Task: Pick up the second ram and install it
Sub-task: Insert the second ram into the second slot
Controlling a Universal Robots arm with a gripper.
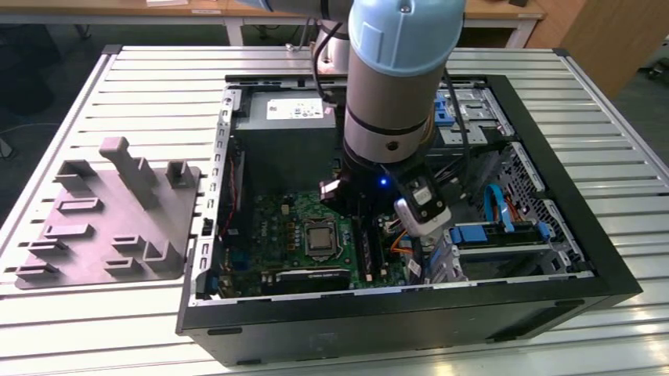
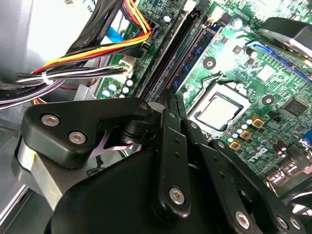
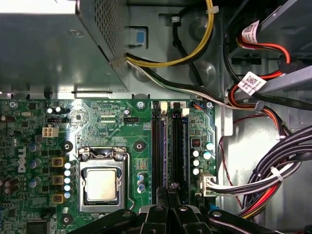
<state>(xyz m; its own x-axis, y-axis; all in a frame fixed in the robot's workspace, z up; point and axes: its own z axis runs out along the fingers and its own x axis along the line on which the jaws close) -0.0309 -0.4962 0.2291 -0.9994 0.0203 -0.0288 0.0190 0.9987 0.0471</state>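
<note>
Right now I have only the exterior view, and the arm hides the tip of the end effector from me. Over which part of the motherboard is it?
Observer: In the first wrist view the end effector is above the long black slots, beside the processor socket.
Operator: Is the second ram in a slot?
Observer: In the second wrist view a dark blue board, probably the second ram, stands along one slot. I cannot tell if it is fully seated.
Operator: Are any cables near?
Observer: A white connector with wires sits at the board's edge, on the slots' other side from the socket.
</note>
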